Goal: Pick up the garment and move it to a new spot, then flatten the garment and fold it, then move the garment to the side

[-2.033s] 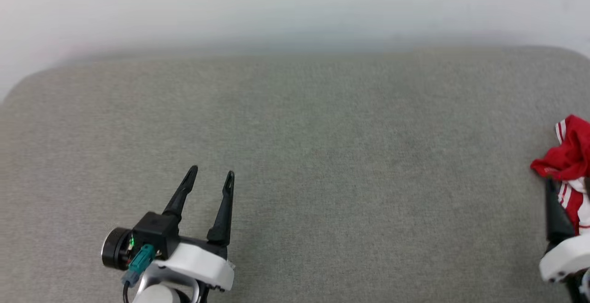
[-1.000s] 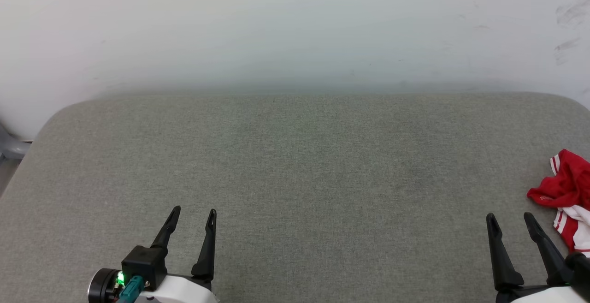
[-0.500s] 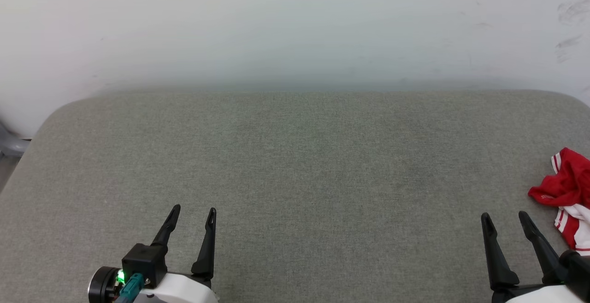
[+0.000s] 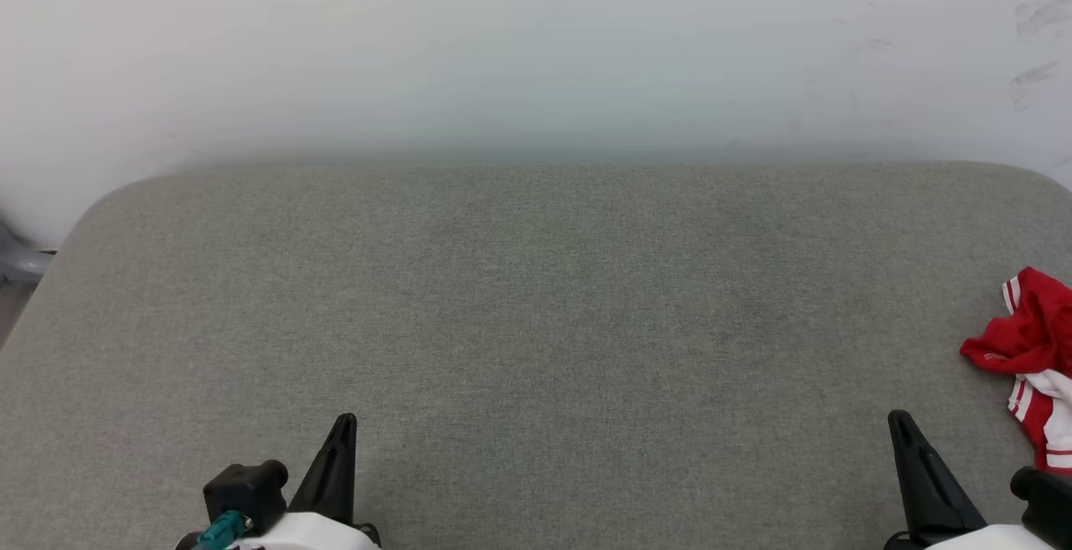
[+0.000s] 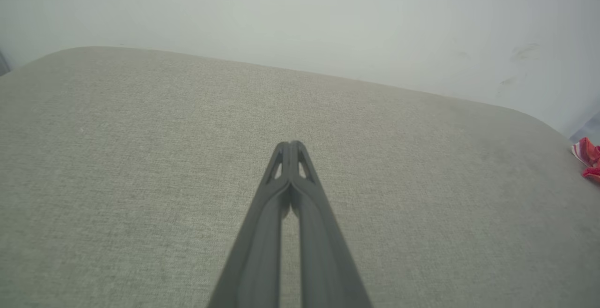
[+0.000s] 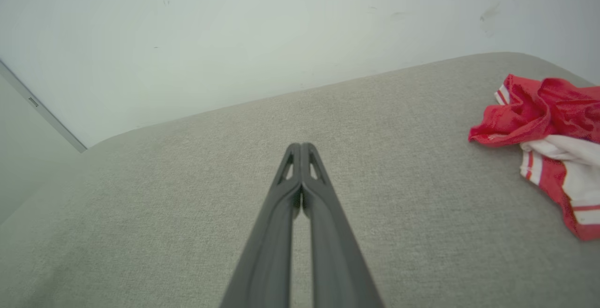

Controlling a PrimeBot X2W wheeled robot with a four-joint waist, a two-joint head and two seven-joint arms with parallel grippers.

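Garment (image 4: pixel 1028 341) crumpled at far right edge of table (image 4: pixel 536 299), partly cut off in head view. Left gripper (image 4: pixel 342 426) and right gripper (image 4: pixel 899 423) both closed on nothing, neither touching cloth. Risk: right gripper reaching in without opening shoves bundle off edge; pinching bunched layers gives tangled, lopsided lift

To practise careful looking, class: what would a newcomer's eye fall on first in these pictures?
The crumpled red and white shirt at the right edge of the grey cushion stands out. Second: the left gripper and right gripper at the bottom of the head view, both shut and empty.
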